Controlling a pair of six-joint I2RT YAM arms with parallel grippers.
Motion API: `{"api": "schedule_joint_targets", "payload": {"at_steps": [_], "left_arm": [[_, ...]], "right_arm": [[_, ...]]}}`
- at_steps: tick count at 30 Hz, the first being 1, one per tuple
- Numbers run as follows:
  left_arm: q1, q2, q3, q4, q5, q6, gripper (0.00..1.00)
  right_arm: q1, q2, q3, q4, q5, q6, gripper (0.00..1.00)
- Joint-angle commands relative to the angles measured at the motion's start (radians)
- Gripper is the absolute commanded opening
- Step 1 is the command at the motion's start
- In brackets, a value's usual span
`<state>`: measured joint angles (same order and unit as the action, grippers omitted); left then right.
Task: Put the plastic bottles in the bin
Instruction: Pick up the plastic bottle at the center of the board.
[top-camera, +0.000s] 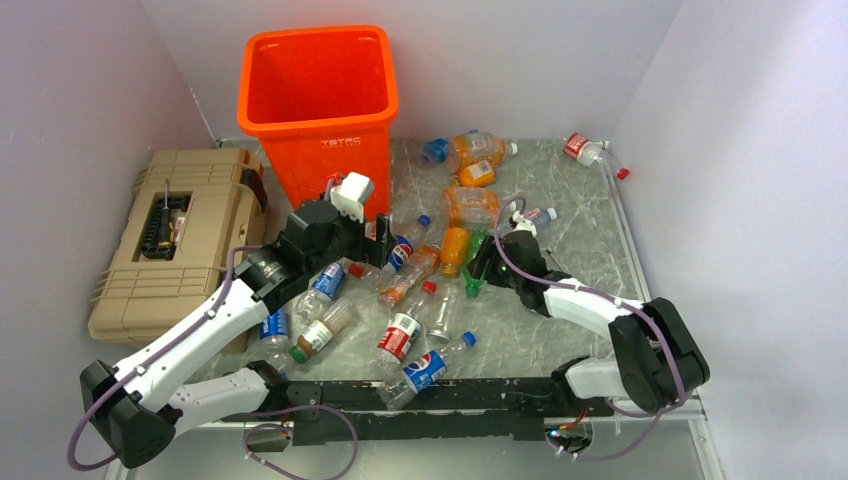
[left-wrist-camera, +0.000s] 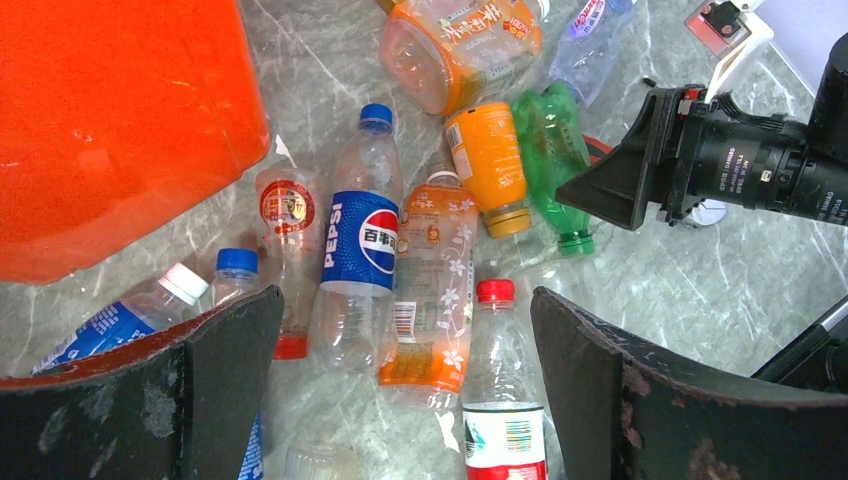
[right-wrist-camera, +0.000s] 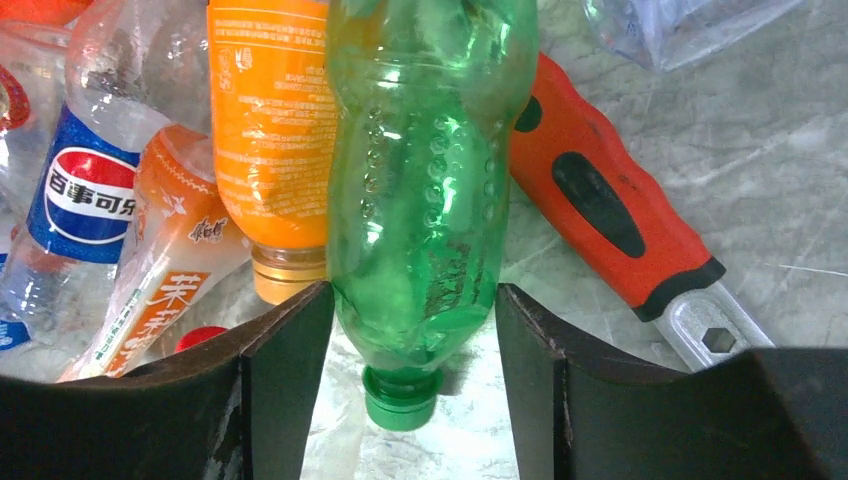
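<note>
The left arm (top-camera: 190, 330) reached forward from its base at the near left corner, elbow bent, its wrist angled toward the middle. The left gripper (left-wrist-camera: 400, 390) hung with its jaws spread fully wide, holding nothing. The right arm (top-camera: 600, 310) folded back at the near right corner and stretched leftward, low over the bench. The right gripper (right-wrist-camera: 415, 380) pointed down, its jaws partly parted, one on either side of a green bottle (right-wrist-camera: 425, 190), just beside its walls.

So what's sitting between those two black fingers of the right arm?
A green bottle, neck toward the camera, lies between the right tool's fingers; the right wrist view shows it.
</note>
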<state>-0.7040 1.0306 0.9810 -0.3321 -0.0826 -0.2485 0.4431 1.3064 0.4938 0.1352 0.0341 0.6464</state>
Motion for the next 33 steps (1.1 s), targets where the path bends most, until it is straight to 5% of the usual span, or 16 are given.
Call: {"api": "schedule_joint_targets", "payload": {"at_steps": [1,9,18,21,26,29,33], "left_arm": [[-0.006,0.003,-0.004,0.035,0.013,0.018,0.99],[-0.006,0.008,-0.001,0.035,0.019,0.021,0.99],[-0.006,0.004,-0.007,0.046,0.029,0.016,0.99],[-0.006,-0.006,-0.013,0.073,0.068,0.005,0.99],[-0.005,-0.048,-0.076,0.247,0.297,-0.050,0.99],[0.005,-0.035,-0.083,0.370,0.499,-0.139,0.99],[0.009,0.012,-0.034,0.403,0.583,-0.247,0.99]], "right_arm": [[0.003,0.014,0.035,0.075,-0.022,-0.008,0.62],[0.005,-0.026,0.012,0.070,-0.029,-0.009,0.52],[0.038,-0.405,-0.024,-0.112,-0.016,-0.087,0.39],[0.045,-0.500,-0.015,-0.131,-0.133,-0.146,0.38],[0.115,-0.600,0.016,-0.131,-0.336,-0.234,0.39],[0.216,-0.623,0.016,-0.109,-0.323,-0.264,0.38],[0.322,-0.618,0.022,-0.082,-0.239,-0.290,0.39]]}}
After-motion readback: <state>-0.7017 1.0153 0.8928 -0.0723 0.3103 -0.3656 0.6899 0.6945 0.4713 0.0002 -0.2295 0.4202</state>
